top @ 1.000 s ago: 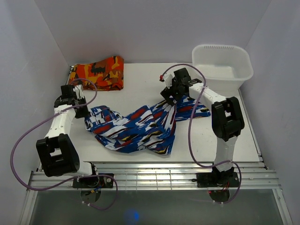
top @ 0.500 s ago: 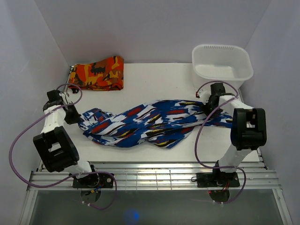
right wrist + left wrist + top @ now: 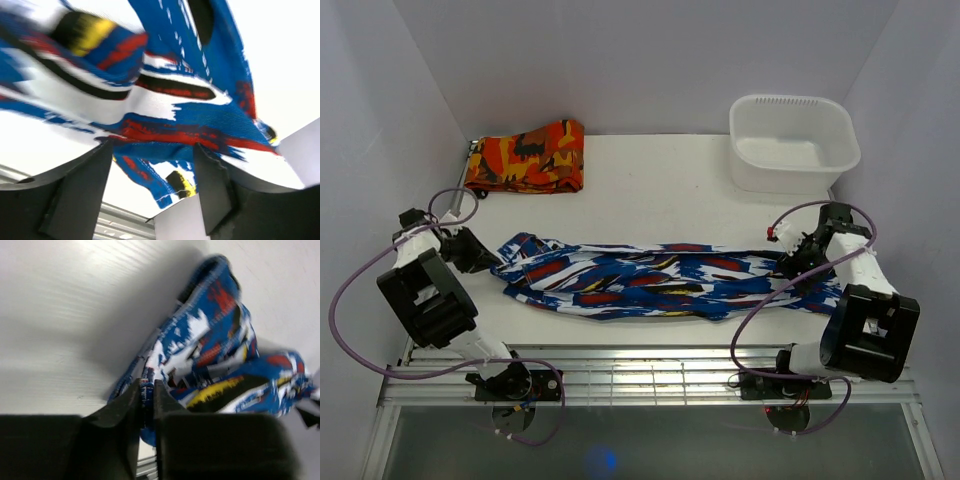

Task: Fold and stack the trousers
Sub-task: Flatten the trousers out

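Note:
The blue-and-white streaky trousers (image 3: 650,280) lie stretched left to right across the front of the table. My left gripper (image 3: 480,256) is at their left end. In the left wrist view its jaws (image 3: 148,390) are pinched shut on a fold of the trousers' edge (image 3: 210,340). My right gripper (image 3: 798,262) is at their right end. In the right wrist view its fingers (image 3: 85,185) stand wide apart with the trousers (image 3: 175,115) lying across in front of the tips and a hem corner between them; nothing is clamped.
A folded orange-red-and-black cloth (image 3: 527,157) lies at the back left. A white tub (image 3: 792,142) stands at the back right. White walls close in on both sides, near each gripper. A slatted metal rail (image 3: 640,375) runs along the front edge.
Both grippers have moved outward and toward the front, left to the left, right to the right. The bunched trousers are now pulled out into a long flat band.

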Available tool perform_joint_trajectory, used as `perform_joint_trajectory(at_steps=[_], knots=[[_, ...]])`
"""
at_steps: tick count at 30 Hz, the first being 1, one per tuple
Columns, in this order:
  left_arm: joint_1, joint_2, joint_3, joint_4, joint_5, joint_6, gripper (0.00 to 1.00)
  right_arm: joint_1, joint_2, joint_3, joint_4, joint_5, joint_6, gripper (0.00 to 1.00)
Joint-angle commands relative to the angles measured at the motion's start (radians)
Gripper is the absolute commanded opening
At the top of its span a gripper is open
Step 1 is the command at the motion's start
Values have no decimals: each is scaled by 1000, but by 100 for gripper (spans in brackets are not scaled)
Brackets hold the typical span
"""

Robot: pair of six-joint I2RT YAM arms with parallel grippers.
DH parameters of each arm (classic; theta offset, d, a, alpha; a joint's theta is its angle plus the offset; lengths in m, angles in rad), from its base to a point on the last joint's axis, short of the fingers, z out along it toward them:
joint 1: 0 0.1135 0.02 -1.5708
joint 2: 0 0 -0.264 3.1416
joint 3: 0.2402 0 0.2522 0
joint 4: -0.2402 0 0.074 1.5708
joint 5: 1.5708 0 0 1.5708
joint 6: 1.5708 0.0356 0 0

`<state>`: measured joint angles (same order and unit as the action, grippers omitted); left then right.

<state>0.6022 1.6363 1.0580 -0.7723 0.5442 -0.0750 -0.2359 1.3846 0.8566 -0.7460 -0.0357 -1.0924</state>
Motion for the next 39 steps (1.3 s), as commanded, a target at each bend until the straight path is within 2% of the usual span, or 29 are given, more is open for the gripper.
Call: perform_joint_trajectory(at_steps=[1, 3, 4, 6, 7, 8, 10, 11, 12, 14, 15, 19, 22, 27, 35, 38, 39], knots=[[8, -41, 121, -100, 288, 222, 30, -2, -42, 172, -122, -202, -115, 75], [8, -78, 160, -154, 325, 364, 39, 0, -13, 254, -165, -277, -103, 80], [8, -90, 192, -168, 321, 410, 49, -2, 2, 338, -182, -302, -101, 83], [8, -128, 224, -202, 300, 539, 59, 0, 54, 409, -226, -349, -107, 90], [8, -136, 240, -212, 293, 584, 88, 0, 71, 436, -234, -355, -116, 93], [8, -141, 270, -225, 284, 624, 96, 1, 89, 475, -245, -360, -127, 95], [7, -136, 302, -286, 286, 792, 96, 6, 142, 498, -256, -362, -168, 98], [4, -129, 327, -370, 295, 872, 96, 6, 157, 505, -253, -360, -187, 99], [-4, -112, 335, -421, 304, 1064, 95, 7, 183, 507, -247, -363, -223, 96], [-19, -101, 339, -488, 290, 1225, 94, 7, 206, 512, -248, -368, -276, 94], [-27, -99, 332, -543, 281, 1374, 93, 7, 226, 516, -248, -372, -300, 93], [-54, -99, 266, -542, 191, 1576, 90, 17, 274, 542, -277, -368, -420, 93], [-74, -89, 223, -477, 151, 1617, 88, 33, 307, 541, -290, -346, -455, 94], [-152, -49, 192, -404, 102, 1603, 87, 66, 347, 473, -113, -255, -445, 97], [-203, -39, 114, -256, 71, 1586, 87, 90, 425, 411, -72, -175, -454, 100], [-209, -35, 106, -261, 57, 1623, 86, 90, 432, 381, -36, -148, -455, 89], [-211, -35, 105, -271, 56, 1635, 85, 90, 433, 366, -32, -144, -455, 74]])
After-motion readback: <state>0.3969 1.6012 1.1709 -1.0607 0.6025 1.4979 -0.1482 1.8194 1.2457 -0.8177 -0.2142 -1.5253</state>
